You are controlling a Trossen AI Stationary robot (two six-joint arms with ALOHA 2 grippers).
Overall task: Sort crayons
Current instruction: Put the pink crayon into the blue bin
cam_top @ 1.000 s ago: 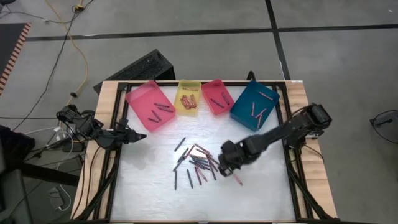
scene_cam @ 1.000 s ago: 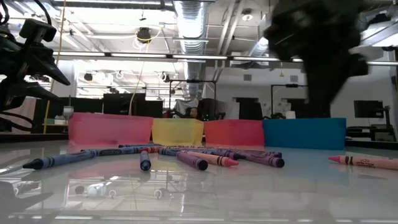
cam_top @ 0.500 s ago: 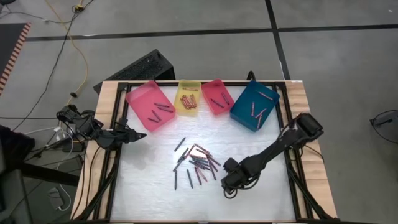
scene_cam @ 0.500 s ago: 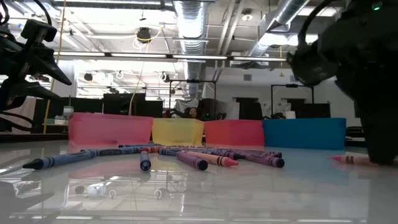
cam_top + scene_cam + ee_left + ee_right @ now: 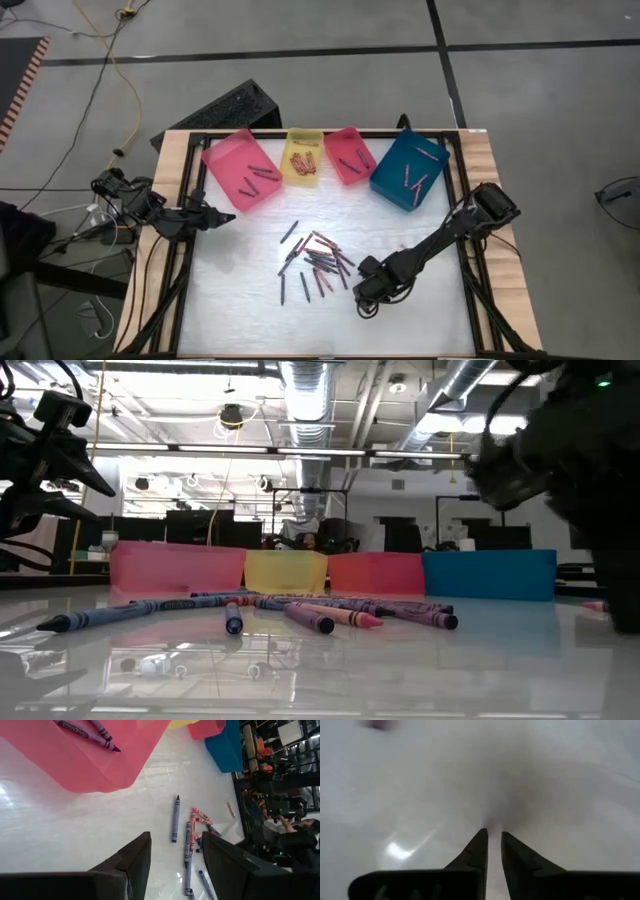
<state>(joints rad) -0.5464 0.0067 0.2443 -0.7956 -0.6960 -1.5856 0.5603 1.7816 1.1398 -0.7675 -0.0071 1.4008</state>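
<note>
**Q:** What does the high view show of progress?

**A:** Sorting is partly done. The pink tray [image 5: 240,168] holds a few dark crayons, the yellow tray [image 5: 302,157] orange-red ones, the red tray [image 5: 349,154] a few dark ones, the blue tray [image 5: 409,168] some pink ones. A loose pile of crayons [image 5: 315,262] remains mid-table. The right gripper [image 5: 366,299] is down at the table just beside the pile; the left gripper [image 5: 226,218] waits near the pink tray.

**Q:** And the low view?

**A:** The unsorted crayons lie in front of the four trays; a pink crayon [image 5: 596,605] lies beside the dark right arm.

**Q:** The left wrist view?

**A:** Jaws stand wide, holding nothing; two purple crayons [image 5: 87,729] lie in the pink tray.

**Q:** The right wrist view?

**A:** Jaws stand narrow, tips at the bare white tabletop [image 5: 420,795]; nothing shows between them.
</note>
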